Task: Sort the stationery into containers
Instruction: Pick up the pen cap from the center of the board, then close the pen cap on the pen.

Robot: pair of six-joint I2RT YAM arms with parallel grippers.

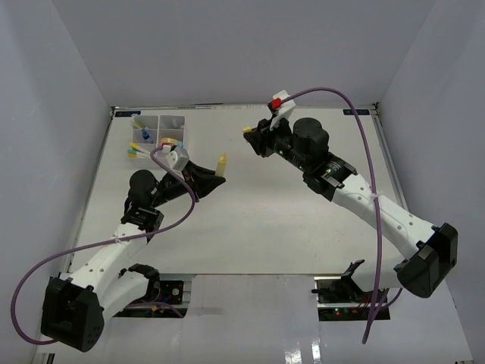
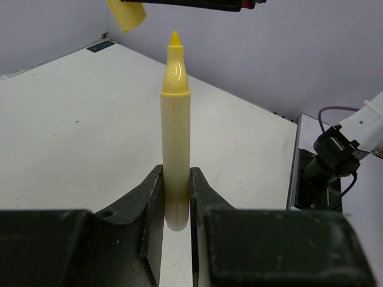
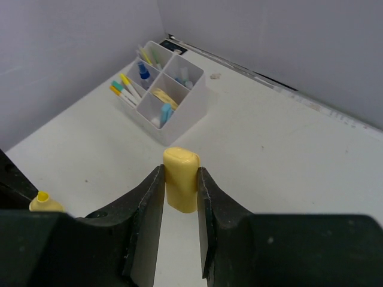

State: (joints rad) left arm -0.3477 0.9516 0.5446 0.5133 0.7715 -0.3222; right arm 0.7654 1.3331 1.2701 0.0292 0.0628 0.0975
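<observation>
The white organizer tray point(image 3: 182, 116) sits in the far left corner of the desk point(image 1: 288, 227), close to the left wall and the back edge. A wide stretch of plain white desk shows between the two arms and toward the near edge. Pale grey walls box the desk in on three sides, and the right arm's purple cable point(image 1: 322, 89) loops up high near the back wall.

The left claw point(image 2: 175, 179) is clamped tight on the lower barrel of a yellow marker point(image 2: 175, 119). It's a smooth, glossy plastic tube that's uncapped, with the pointed nib aiming away from the claw. The black fingers press flat on both sides of it.

The right claw point(image 3: 179, 173) is pinched onto the matching yellow cap point(image 3: 181, 162), a stubby rounded piece with its closed end sticking out past the fingertips. Cap and nib are near each other but apart. In the left wrist view the cap hangs just above and left of the nib.

Both claws are up off the desk over its far middle part, just right of the tray. The left arm reaches forward and angles right, while the right arm stretches in from the right with its wrist turned toward the left one.

The tray is hard white plastic with square cells. Pens with yellow, green and blue bits poke out of them, though it's too small to tell exactly what's in each cell.
</observation>
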